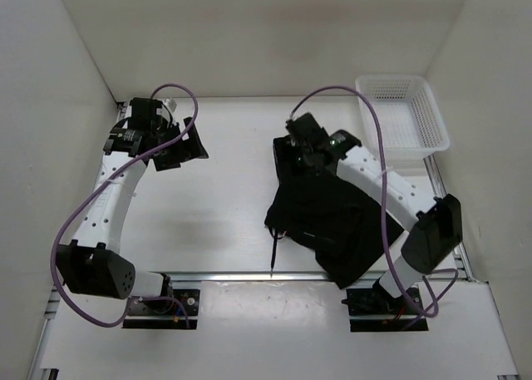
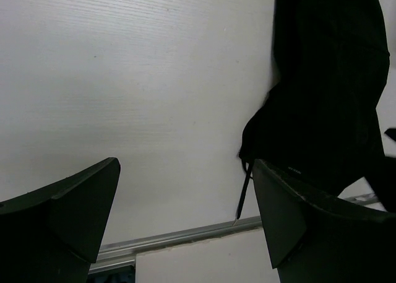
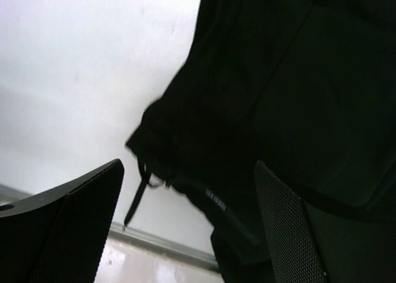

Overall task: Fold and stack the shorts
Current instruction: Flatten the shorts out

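White table (image 1: 224, 205), white walls. Right gripper (image 3: 187, 165) spread wide, holding nothing — black shorts (image 1: 332, 222) bunched just beneath, stretching back toward its own base. Left gripper (image 2: 185, 162) agape too, well apart.

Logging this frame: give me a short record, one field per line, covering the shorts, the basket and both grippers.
shorts: black rumpled pile on the table, right of centre; number of pairs cannot be told
drawstring: trails from the pile's near-left edge toward the near rail
left gripper: open, empty, over bare table at the far left
right gripper: open, over the pile's far end, nothing between its fingers
basket: white mesh, far right corner, apart from the shorts, looks empty
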